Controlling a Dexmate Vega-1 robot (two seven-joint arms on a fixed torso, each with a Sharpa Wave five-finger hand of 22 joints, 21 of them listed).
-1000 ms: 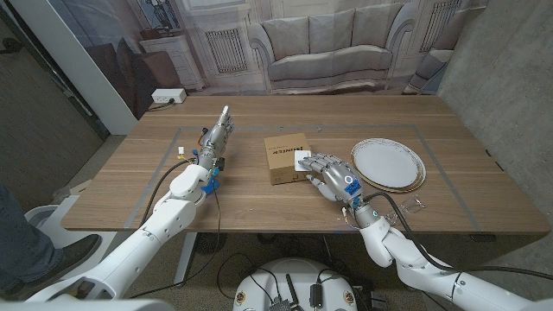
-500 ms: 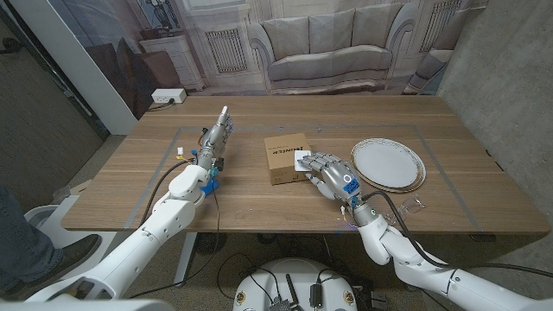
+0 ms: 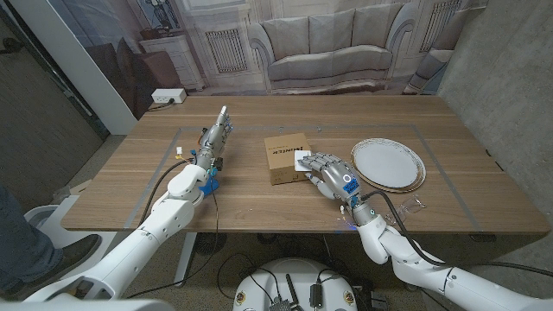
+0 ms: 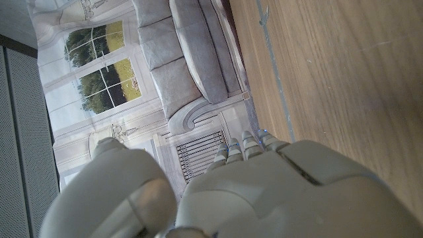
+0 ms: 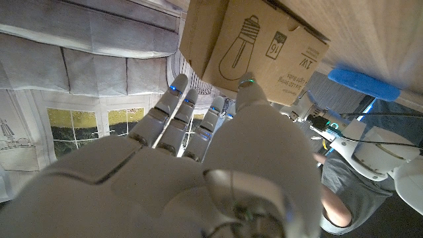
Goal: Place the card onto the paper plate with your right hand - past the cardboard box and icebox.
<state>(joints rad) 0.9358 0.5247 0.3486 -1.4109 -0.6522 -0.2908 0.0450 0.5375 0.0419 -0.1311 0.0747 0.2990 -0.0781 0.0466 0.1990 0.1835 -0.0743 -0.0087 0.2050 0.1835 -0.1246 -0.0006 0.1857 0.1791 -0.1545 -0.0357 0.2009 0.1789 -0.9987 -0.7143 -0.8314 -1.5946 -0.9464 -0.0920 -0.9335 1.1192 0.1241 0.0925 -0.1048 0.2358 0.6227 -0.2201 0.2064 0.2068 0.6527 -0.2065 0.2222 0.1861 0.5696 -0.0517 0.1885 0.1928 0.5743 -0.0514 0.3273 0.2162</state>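
A small white card (image 3: 301,159) lies at the right edge of the brown cardboard box (image 3: 282,159) in the middle of the table. My right hand (image 3: 328,175) sits just right of the box, its fingers stretched out and their tips at the card. In the right wrist view the fingers (image 5: 173,112) reach straight toward the box (image 5: 264,39) with nothing between them. The white paper plate (image 3: 387,163) with a patterned rim lies to the right of that hand. My left hand (image 3: 216,138) stands at the table's left, fingers straight, holding nothing.
A small clear object (image 3: 413,206) lies near the table's front edge, right of my right forearm. Tape lines (image 3: 177,142) mark a rectangle on the wooden table. Bare wood lies between the box and the plate, and behind both.
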